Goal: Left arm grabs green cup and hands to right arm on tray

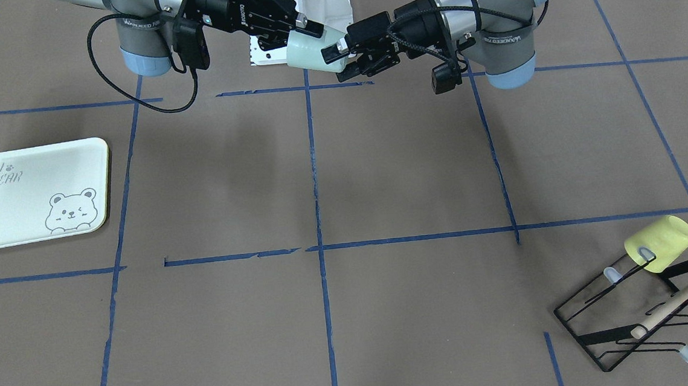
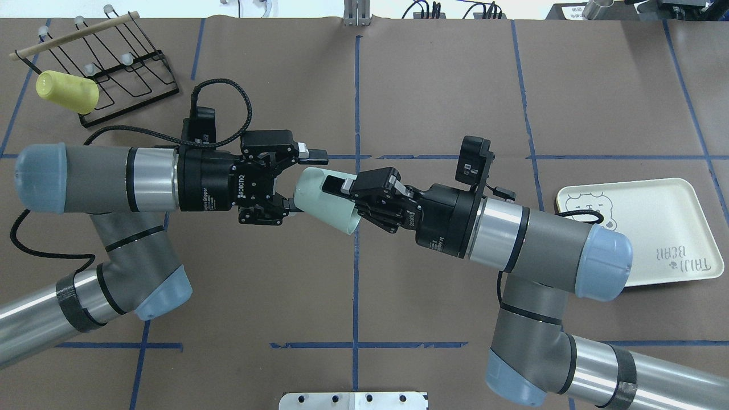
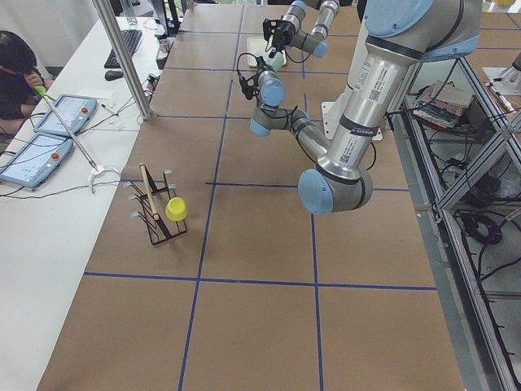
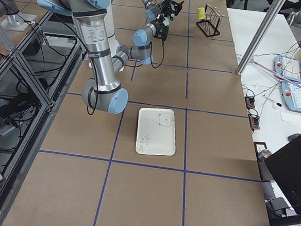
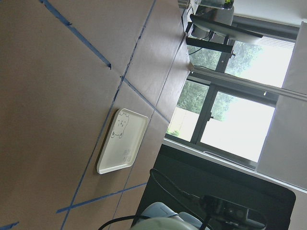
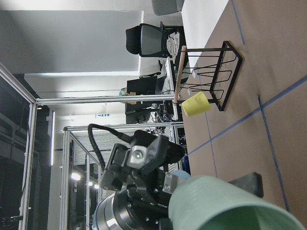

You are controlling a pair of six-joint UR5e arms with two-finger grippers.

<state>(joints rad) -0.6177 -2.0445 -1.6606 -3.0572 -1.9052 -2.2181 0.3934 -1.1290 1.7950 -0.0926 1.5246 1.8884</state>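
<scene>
The green cup [image 2: 322,202] is held in the air above the table [image 2: 433,102], lying almost on its side over the middle blue tape line. Its wide open end is turned to the right arm and its narrow base to the left arm.

The right gripper [image 2: 348,200] is clamped on the cup at the rim end. In the overhead view one of its fingers [image 2: 335,183] is laid along the cup's wall, and the other is hidden inside the cup. The left gripper [image 2: 303,179] is seen with its fingers spread wide on either side of the base. Its upper finger is clear of the cup; whether the lower one touches it cannot be told.

In the front view the two wrists are pointed at each other, with the cup [image 1: 310,53] between them.

The tray [image 2: 643,228] is laid flat on the table at the robot's right, well apart from the cup; one corner is covered in the overhead view by the right arm. A yellow cup [image 2: 67,92] is set on a prong of a black wire rack [image 2: 131,74] at the table's far left corner
</scene>
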